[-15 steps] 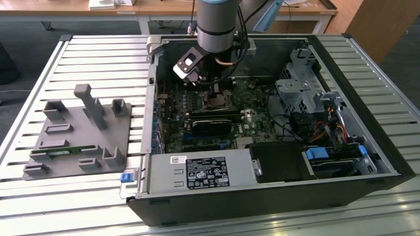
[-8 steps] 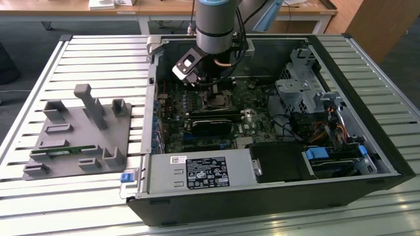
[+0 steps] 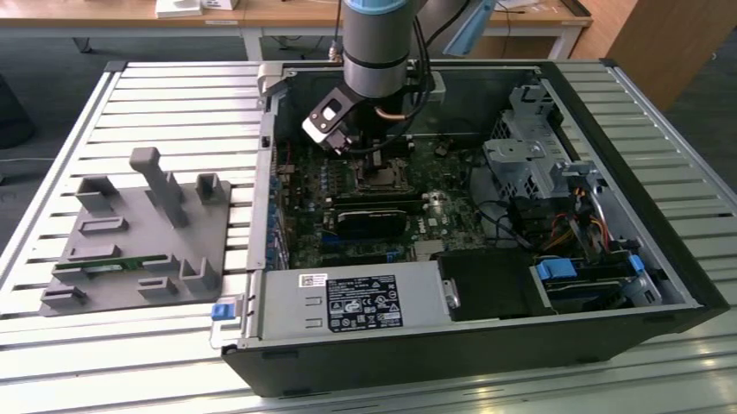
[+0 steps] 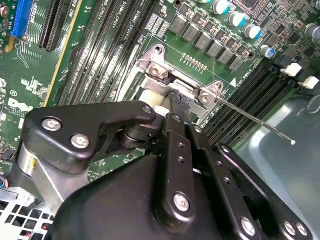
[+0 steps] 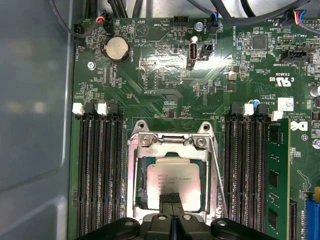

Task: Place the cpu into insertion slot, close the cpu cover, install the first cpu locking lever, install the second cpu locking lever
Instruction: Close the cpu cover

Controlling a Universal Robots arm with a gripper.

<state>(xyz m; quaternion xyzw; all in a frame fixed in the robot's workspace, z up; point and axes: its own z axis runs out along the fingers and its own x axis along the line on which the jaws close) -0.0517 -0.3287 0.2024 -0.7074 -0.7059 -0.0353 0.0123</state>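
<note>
An open computer case [image 3: 461, 349] lies on a slatted metal bench [image 3: 173, 95], wooden desks [image 3: 299, 13] behind. The gripper [image 5: 171, 198], fingers [image 5: 166, 199] closed together, sits over the cpu [image 5: 172, 175] inside the cpu cover [image 5: 132, 175].

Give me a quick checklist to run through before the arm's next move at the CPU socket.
1. The cpu lies flat in the insertion slot: ok.
2. The cpu cover is lowered, its frame around the chip: ok.
3. The cover is pressed fully home: cannot tell.
4. The locking lever is latched: not ok. Its rod sticks out free beside the socket.
5. The gripper is shut and empty, with its tip at the chip's edge: ok.
</note>
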